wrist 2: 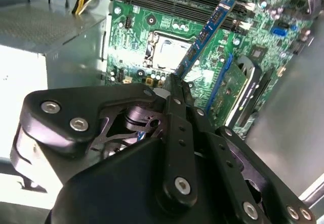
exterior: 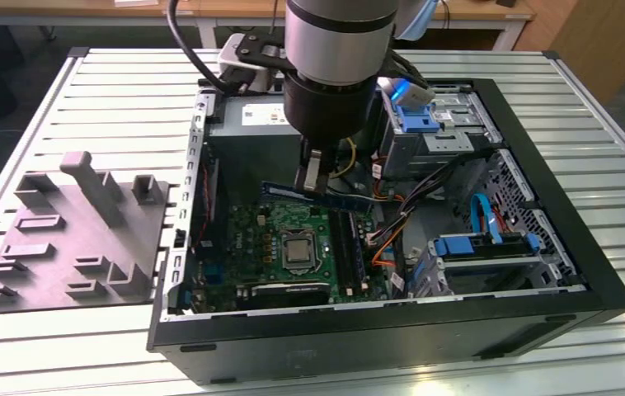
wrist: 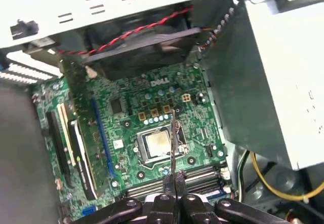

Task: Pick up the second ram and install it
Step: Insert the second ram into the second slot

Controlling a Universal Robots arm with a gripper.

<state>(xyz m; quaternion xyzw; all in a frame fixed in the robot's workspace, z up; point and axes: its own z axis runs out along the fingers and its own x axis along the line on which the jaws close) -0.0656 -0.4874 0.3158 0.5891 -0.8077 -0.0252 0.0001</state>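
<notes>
Already lifted, the second ram (exterior: 321,196) is pinched between the gripper's (exterior: 312,185) closed fingers over the motherboard's (exterior: 249,239) edge nearest the power supply (exterior: 249,120), skew to the memory slots (exterior: 342,241); installing calls for squaring it with them

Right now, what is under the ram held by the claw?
The green motherboard with its silver socket and memory slots. The claw and ram cover the board directly beneath.

Above the motherboard (exterior: 263,239): open air; the gripper (exterior: 310,186) hangs here, clamped on the second ram (exterior: 345,201).
Power supply (exterior: 249,122): a tall block close beside the arm (exterior: 335,49).
Exterior view's right: cables (exterior: 395,219) and drive cage (exterior: 444,132) crowd that side.
Memory slots (wrist: 200,175): look clear, though I can't be certain.
Fan (wrist: 147,41): blocks one end of the board.
Case walls (exterior: 378,330): entry from above only.
</notes>
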